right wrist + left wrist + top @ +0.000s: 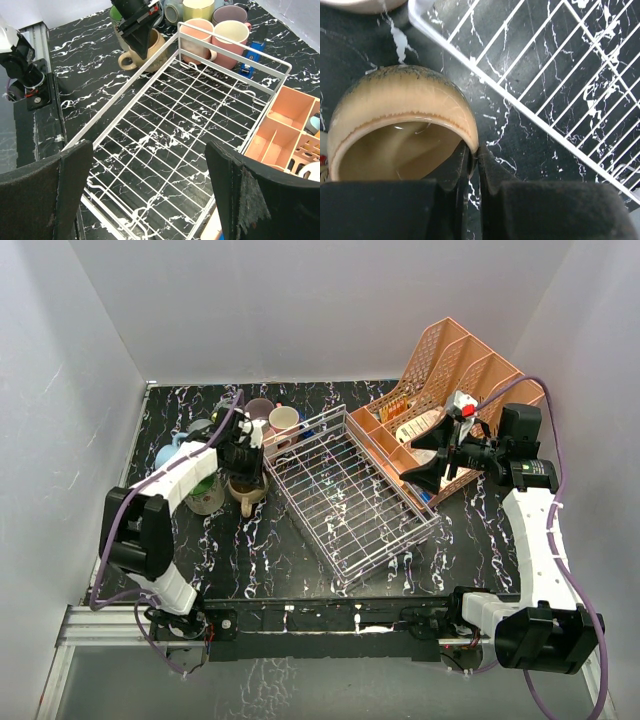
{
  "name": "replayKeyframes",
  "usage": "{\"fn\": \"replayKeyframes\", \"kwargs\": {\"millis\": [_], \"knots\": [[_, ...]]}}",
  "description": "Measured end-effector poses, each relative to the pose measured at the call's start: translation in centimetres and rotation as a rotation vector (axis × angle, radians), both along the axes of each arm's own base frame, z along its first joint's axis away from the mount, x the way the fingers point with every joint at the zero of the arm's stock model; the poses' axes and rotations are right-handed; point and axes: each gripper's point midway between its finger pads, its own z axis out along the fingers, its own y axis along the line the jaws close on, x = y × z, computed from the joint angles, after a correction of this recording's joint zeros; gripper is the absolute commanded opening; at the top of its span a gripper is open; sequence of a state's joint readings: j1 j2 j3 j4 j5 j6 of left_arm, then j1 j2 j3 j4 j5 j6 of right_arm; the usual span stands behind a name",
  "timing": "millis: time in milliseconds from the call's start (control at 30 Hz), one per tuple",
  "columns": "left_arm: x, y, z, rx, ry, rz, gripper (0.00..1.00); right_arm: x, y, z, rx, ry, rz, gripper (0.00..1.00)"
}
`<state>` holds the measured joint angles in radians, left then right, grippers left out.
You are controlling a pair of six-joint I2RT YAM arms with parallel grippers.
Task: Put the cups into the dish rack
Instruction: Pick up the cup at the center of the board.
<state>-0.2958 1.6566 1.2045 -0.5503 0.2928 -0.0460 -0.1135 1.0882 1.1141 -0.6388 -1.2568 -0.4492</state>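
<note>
- tan mug [400, 125] stands upright, mouth up, just beside the dish rack [520, 107], outside its left long side; whether it is off the tabletop, cannot tell.
- left gripper [475, 150] is pinched narrow on the tan mug's wall at the rim, one finger inside the mouth and one outside.
- Handling, judged: glazed ceramic, stiff, fairly heavy for its size, slick, and it chips if knocked on the wire.
- A rim pinch is a thin hold, so the mug may swing or slip. Keep it vertical and clear the rack's side wall.
- right gripper [150, 185] has its jaws spread wide and holds nothing; it hovers over the right end of the dish rack.
- dish rack is a wire basket and no mug is inside it.
- pink mug [197, 32] and cream mug [230, 35] touch the outside of the rack's far end; more mugs are clustered behind them.
- salmon organiser [450, 370] sits right of the rack; a few items are in it, too small to name.
</note>
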Motion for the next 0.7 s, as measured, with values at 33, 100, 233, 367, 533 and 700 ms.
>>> {"fn": "replayKeyframes", "kwargs": {"millis": [33, 100, 233, 367, 533, 700], "knots": [[-0.2, 0.2, 0.1, -0.002, -0.001, 0.007, 0.0, -0.1, 0.1, 0.0, 0.004, 0.002, 0.005, 1.0], [-0.9, 0.5, 0.5, -0.004, 0.005, 0.022, 0.0, -0.4, 0.2, 0.2, 0.014, 0.003, 0.021, 1.0], [-2.9, 0.8, 3.3, -0.036, -0.025, 0.048, 0.0, -1.3, 0.7, 0.5, 0.044, 0.016, 0.073, 1.0], [-4.3, 0.7, 9.7, -0.133, -0.187, 0.067, 0.0, -2.1, 1.3, 1.8, 0.088, 0.027, 0.145, 1.0], [-6.8, -0.4, 17.9, -0.341, -0.418, 0.063, 0.0, -3.1, 2.1, 4.5, 0.139, 0.027, 0.227, 0.99], [-8.1, -2.6, 22.7, -0.629, -0.539, 0.078, 0.0, -2.8, 3.0, 7.1, 0.167, 0.089, 0.249, 0.99]]}}
